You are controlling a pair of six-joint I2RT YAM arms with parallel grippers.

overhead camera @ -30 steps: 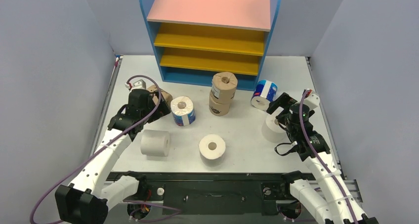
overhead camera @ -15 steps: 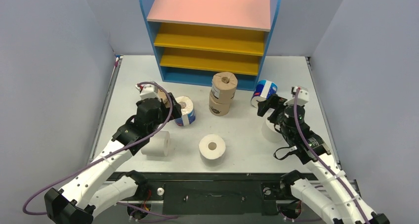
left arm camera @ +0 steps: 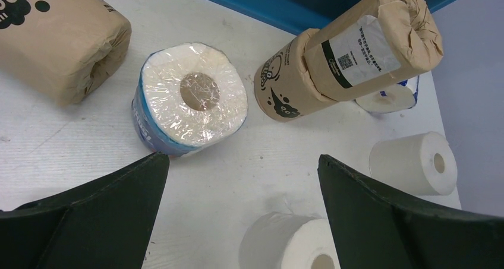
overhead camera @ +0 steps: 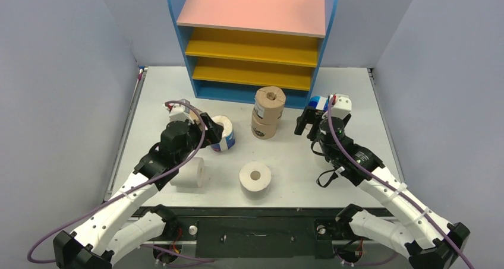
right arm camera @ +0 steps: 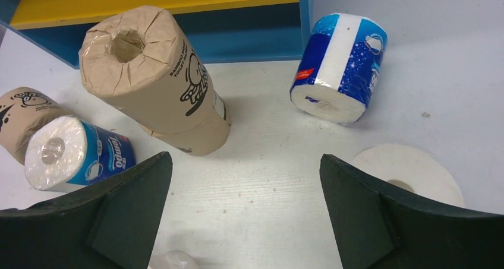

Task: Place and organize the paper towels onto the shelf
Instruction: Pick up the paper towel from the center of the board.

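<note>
Pale walls close in a grey-white tabletop (overhead camera: 297,156). All eight paper towels (overhead camera: 221,129) sit on it, none yet on the shelf (overhead camera: 252,10) at the far edge, which has blue sides, a pink top board and two yellow boards below.

Farthest left, a tan roll (left arm camera: 59,43) lies on its side. Just beside it stands a blue-printed roll (left arm camera: 193,97), film-wrapped with its core up. The left claw (left arm camera: 238,162) points at it from close by, jaws spread wide and holding nothing. Nearer the arms, a lying white roll (overhead camera: 189,173) and an upright white roll (overhead camera: 255,177) rest apart.

At centre is a tan stack (overhead camera: 268,111), one labelled roll set on another, the upper slightly off-centre. Right of it, a second blue roll (right arm camera: 339,67) lies on its side near the shelf's corner. The right claw (right arm camera: 245,159) hangs near it, also wide and empty. A third white roll (right arm camera: 410,171) stands farthest right.

These rolls look light and soft — they should dent under a hard squeeze. The film wrap is likely slippery and the paper wrap less so, while bare white rolls may shed a loose sheet. The best hold, I judge, is across the round wall at mid-height, with gentle pressure.
</note>
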